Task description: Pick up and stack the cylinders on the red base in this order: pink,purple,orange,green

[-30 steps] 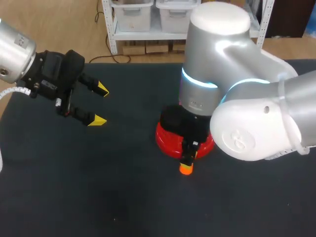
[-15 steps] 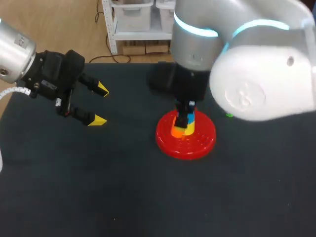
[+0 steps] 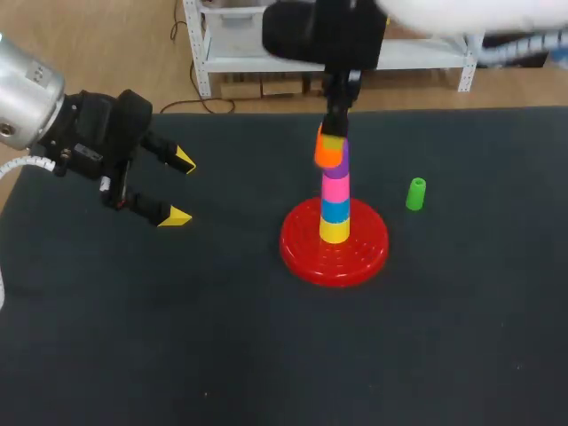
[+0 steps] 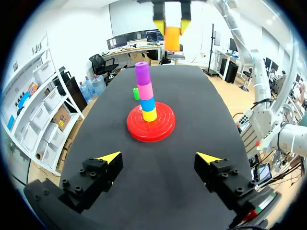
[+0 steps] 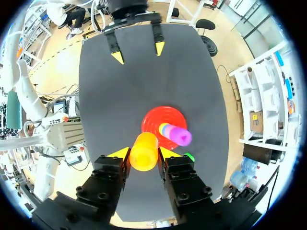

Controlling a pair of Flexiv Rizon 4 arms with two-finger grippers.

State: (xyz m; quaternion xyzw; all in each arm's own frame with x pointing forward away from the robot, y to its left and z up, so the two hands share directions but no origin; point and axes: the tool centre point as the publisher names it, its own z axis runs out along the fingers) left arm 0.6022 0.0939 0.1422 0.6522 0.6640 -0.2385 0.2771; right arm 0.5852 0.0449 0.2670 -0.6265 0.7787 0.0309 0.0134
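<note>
Bare mat [image 3: 222, 311] separates left claw [image 3: 181, 188] from stack [image 3: 335, 209]; green cylinder [image 3: 415, 193] stands beside red base [image 3: 302, 253].

**Four stacked, orange aloft, green on the table**

The round, ribbed red base [image 3: 297, 250] carries an upright column: yellow cylinder [image 3: 335, 232], blue cylinder [image 3: 335, 210], pink cylinder [image 3: 335, 188], purple cylinder [image 3: 339, 163] on top. The orange cylinder [image 4: 171, 38] hangs above the column, clear of it, pinched in the right gripper [image 5: 144, 154]. The green cylinder [image 3: 415, 193] stands alone at the base's two o'clock.

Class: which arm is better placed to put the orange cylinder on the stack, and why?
Right: the right gripper holds the orange cylinder, raised near the purple cylinder; the left gripper is open, well aside from the red base.
</note>
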